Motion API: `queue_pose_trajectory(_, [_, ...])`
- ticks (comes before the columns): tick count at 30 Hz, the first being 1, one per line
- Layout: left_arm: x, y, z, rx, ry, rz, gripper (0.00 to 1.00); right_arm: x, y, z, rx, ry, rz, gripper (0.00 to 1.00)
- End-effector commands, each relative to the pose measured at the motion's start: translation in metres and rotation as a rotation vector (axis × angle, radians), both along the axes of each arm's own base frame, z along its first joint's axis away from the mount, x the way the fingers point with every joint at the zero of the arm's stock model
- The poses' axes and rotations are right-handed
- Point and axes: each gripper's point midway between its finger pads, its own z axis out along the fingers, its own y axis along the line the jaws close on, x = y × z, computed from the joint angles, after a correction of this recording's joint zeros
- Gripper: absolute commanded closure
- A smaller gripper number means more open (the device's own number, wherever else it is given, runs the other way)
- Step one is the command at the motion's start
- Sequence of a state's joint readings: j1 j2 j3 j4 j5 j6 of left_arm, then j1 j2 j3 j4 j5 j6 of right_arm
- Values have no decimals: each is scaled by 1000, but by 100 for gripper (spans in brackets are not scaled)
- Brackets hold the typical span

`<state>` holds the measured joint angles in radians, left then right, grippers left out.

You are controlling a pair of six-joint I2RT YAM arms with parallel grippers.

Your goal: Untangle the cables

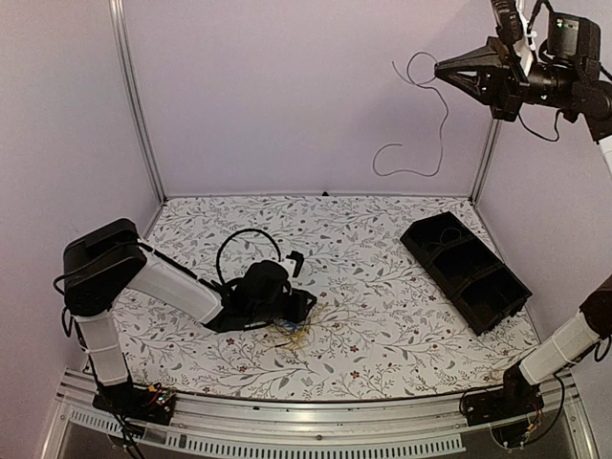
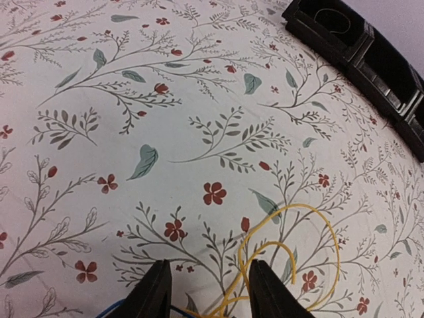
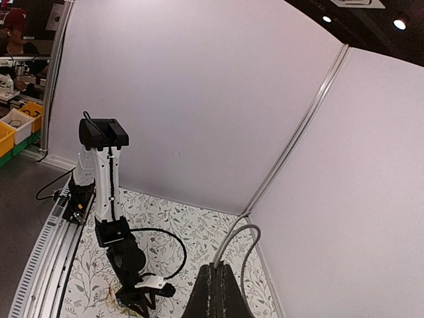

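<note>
A small tangle of yellow and blue cables (image 1: 294, 334) lies on the floral table near the front. My left gripper (image 1: 302, 311) is low over it and open. In the left wrist view yellow cable loops (image 2: 311, 209) curl past the right fingertip (image 2: 265, 288), some strands run between the fingers, and a blue cable (image 2: 109, 310) shows at the bottom edge. My right gripper (image 1: 442, 69) is raised high at the back right, shut on a thin grey cable (image 1: 442, 124) that hangs curling in the air. In the right wrist view that grey cable (image 3: 245, 232) rises from the shut right gripper (image 3: 216, 266).
A black compartment tray (image 1: 466, 271) stands at the right of the table, also at the top right of the left wrist view (image 2: 371, 53). Pale walls with metal posts enclose the back and sides. The left arm's black cable (image 1: 251, 234) arches above its wrist.
</note>
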<state>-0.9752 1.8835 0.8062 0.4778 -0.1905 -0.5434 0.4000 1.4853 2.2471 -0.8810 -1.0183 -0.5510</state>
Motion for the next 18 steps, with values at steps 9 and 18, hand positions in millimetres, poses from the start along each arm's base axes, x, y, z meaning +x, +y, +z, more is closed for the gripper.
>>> queue_pose_trajectory(9, [-5,-27,97,-161,-114,-167,49,98,-47,-45,9,99,-417,100])
queue_pose_trajectory(18, [-20,-35,205,-187,-243,-322,43,131,-70,-103,-11,207,-556,100])
